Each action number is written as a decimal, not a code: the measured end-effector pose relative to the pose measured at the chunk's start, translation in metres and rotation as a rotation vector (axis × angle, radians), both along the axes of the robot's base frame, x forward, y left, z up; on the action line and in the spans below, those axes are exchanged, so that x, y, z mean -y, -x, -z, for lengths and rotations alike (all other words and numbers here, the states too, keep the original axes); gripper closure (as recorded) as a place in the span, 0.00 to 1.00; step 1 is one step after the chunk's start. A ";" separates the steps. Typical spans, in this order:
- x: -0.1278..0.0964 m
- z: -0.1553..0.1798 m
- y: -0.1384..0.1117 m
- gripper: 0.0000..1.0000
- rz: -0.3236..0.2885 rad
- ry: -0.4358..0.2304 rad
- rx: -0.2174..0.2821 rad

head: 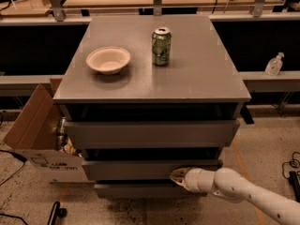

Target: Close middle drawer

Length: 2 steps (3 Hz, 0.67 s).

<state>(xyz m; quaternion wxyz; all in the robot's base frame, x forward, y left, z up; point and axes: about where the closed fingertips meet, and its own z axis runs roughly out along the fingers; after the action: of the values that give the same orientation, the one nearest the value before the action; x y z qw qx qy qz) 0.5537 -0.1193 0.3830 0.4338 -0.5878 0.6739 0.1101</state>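
Grey cabinet (201,74) fills centre frame. Middle drawer (136,169) sits lower centre, slightly open. Cardboard box (28,125) at left. Gripper (177,176) rests against the drawer front, lower centre-right; it is shut. Bowl (108,59) and can (161,46) on top.

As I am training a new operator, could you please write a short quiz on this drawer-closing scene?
1. True or false: the gripper is at the front panel of the middle drawer.
2. What stands right of the bowl on the cabinet top? A) green can B) mug C) plate
3. Fill in: left of the cabinet, on the floor, sits a cardboard ___.
Key: 1 true; 2 A; 3 box.
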 end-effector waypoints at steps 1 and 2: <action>-0.002 -0.004 -0.013 1.00 0.008 -0.020 0.029; -0.004 -0.008 -0.019 1.00 0.005 -0.039 0.051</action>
<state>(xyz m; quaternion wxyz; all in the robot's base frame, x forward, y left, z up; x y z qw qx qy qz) 0.5723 -0.1157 0.3907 0.4626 -0.5803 0.6616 0.1072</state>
